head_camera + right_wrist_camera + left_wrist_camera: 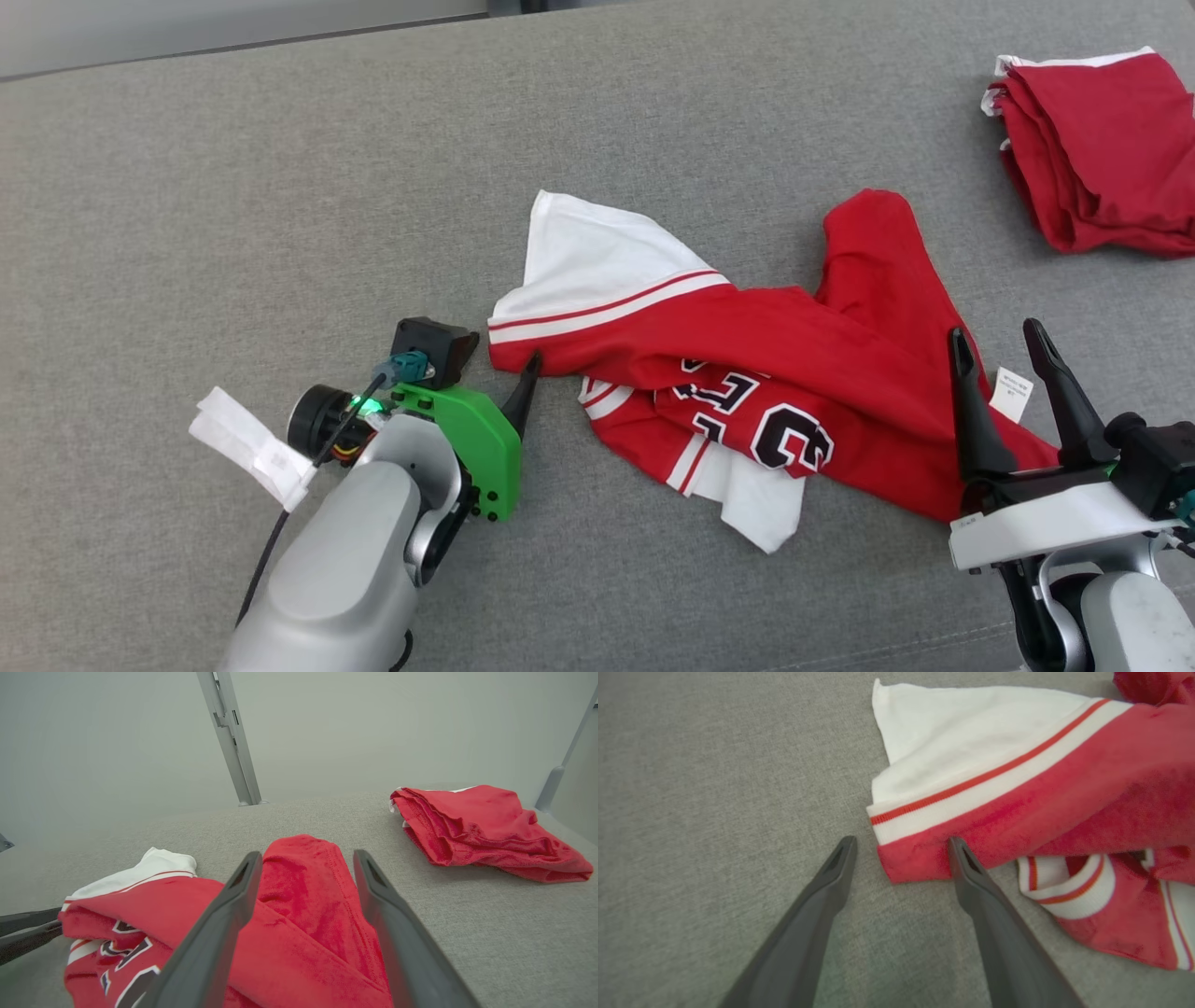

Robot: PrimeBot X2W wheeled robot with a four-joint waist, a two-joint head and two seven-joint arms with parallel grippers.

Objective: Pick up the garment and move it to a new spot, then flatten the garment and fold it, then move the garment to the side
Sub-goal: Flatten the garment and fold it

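Grey woven upholstery (280,187) stretches beneath a crumpled red-and-white jersey (775,336), which lies at centre with black-and-white numerals facing up and a white panel flipped out at its far left. Left gripper (901,842), fingers spread, sits at the jersey's left edge with the red hem corner between its tips, gripping nothing. Right gripper (994,331), also spread wide and empty, is poised over the jersey's right end, where a small white label (1011,392) shows between its fingers. A folded red garment (1092,149) lies well apart at the far right. Beyond the surface, a metal upright (233,737) stands against a pale wall.
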